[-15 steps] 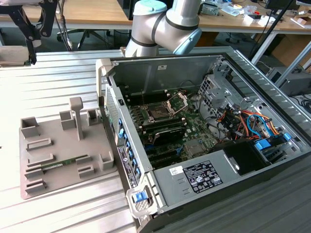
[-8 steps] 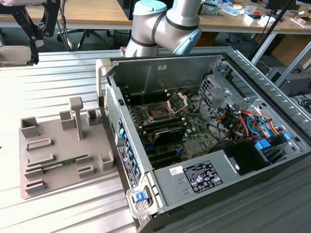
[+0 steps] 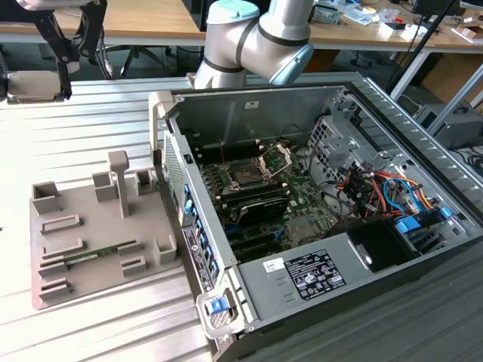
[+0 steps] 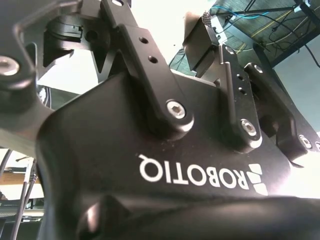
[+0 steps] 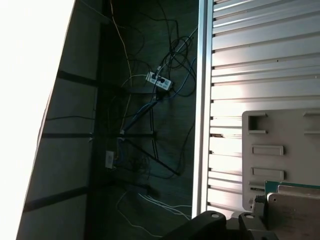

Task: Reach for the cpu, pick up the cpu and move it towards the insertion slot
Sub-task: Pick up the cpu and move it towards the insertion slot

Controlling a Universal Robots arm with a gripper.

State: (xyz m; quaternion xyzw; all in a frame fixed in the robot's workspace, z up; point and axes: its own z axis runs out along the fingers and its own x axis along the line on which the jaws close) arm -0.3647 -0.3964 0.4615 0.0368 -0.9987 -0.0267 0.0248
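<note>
Though the cpu (image 5: 295, 215) shows close up in the first wrist view, pale metal top with a green edge, I cannot tell if the gripper (image 3: 74, 53) is clamped on it or wide. The cpu looks far nearer that camera than the grey tray (image 5: 260, 135) beyond it, so I judge it raised off the surface, not lying in the tray. In the exterior view the gripper hangs at the far corner on the exterior view's left, above the table (image 3: 98, 339), with a pale flat piece (image 3: 34, 87) at its lower end, probably the cpu, not sure. Step in hand, my read: pick-up or the very start of the carry, nothing near the socket yet. The insertion slot (image 3: 246, 178) is well apart, inside the open computer case (image 3: 175, 113), a dark square on green board (image 3: 302, 196), its silver frame (image 3: 276, 157) tipped up and open. Getting there would call for clearing the case's side wall, then a flat descent square to the socket, no tilt. The tray holds a green memory stick (image 3: 92, 256) in a slot. Surface: ribbed metal table. Room: wooden desks (image 3: 151, 23) behind, clutter on them toward the exterior view's right; past the table edge in the first wrist view, dark floor (image 5: 75, 150) with loose cables (image 5: 142, 114) and a power strip (image 5: 160, 82)
</note>
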